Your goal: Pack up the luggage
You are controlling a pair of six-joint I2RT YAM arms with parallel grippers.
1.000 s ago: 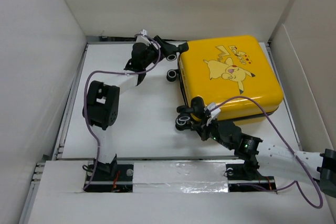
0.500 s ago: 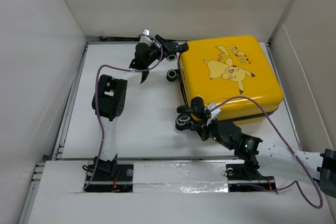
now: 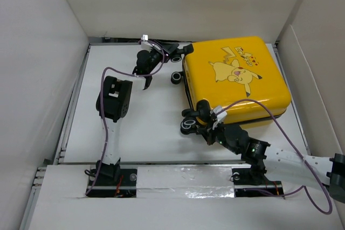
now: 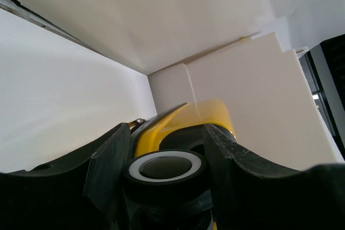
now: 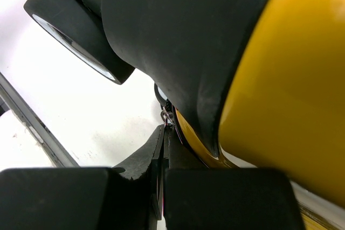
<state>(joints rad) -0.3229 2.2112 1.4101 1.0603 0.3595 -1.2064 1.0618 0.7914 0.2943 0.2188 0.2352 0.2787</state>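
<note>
As the luggage (image 3: 237, 79) lies closed, face up, far right, its stiff glossy shell likely slips: hold at a wheel (image 4: 166, 166). Left gripper (image 4: 167, 136) straddles it, contact unclear; right gripper (image 5: 163, 132) pressed together at its near-left corner.

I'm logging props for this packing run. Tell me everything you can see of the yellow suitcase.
The luggage is a small, squarish, glossy yellow hard-shell case with a Pikachu cartoon, black trim and black wheels with white rings. It lies flat, cartoon up, shells together, at the far right of the white table. The left pincer appears to pinch its far-left wheel between the fingers. The shut right pincer sits at the near-left corner seam.
</note>
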